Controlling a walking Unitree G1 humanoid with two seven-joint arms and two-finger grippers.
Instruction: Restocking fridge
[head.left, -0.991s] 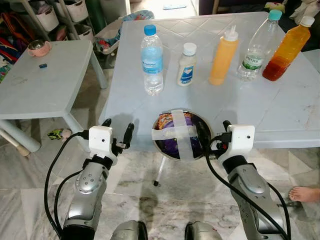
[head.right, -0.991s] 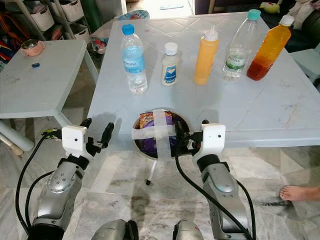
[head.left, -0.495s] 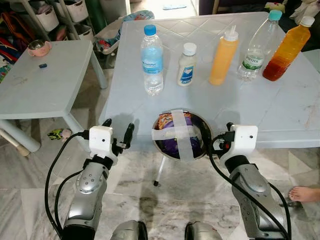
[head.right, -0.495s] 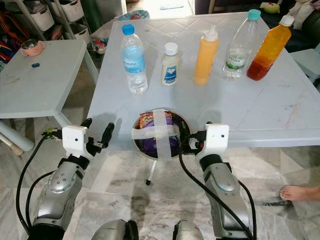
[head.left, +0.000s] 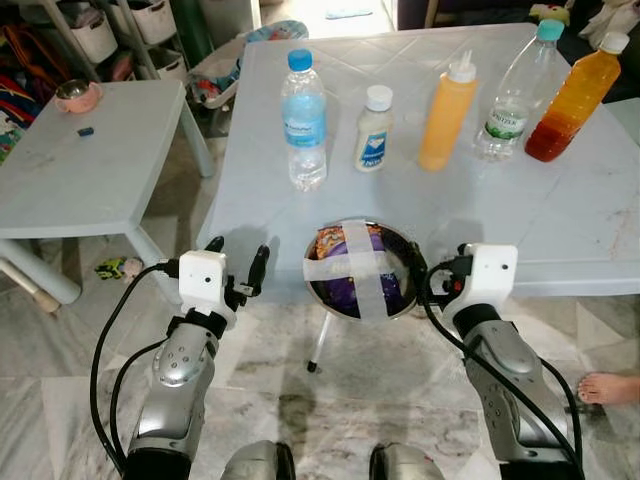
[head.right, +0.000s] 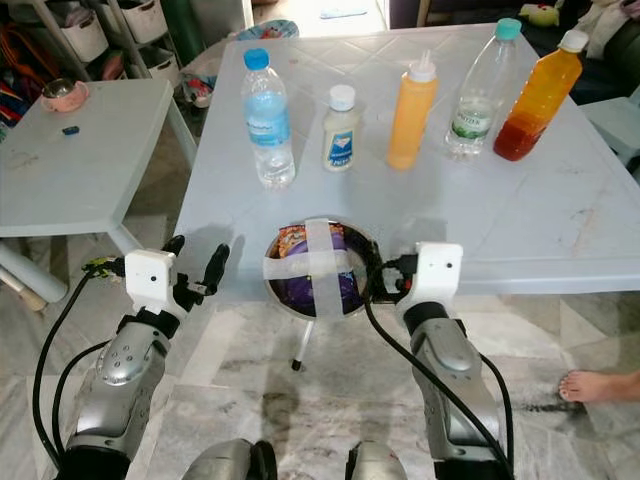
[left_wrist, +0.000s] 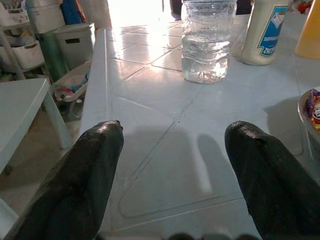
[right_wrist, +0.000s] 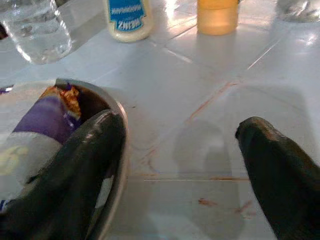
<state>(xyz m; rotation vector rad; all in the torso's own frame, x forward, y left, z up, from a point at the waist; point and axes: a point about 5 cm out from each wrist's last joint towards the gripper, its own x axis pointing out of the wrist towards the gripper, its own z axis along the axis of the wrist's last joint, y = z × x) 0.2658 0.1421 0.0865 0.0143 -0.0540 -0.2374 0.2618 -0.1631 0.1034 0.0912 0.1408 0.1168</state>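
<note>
At the near edge of the pale blue plastic table (head.left: 560, 215), a round steel bowl (head.left: 405, 297) sealed with crossed tape is waiting between the left gripper (head.left: 236, 268) and right gripper (right_wrist: 186, 165), both spreading wide and empty, seemingly flanking it for a two-handed lift.

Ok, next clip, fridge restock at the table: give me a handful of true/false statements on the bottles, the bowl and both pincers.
1. Five containers stand in a row on the table. True.
2. The taped metal bowl sits at the table's far edge, behind the bottles. False: it sits at the near edge, in front of the blue-capped water bottle and the white sauce bottle.
3. The left pincer grips the water bottle. False: it is open, holding nothing, at the table's near edge.
4. The right pincer is open, one finger by the bowl's rim. True.
5. The orange squeeze bottle lies on its side. False: it stands upright.
</note>
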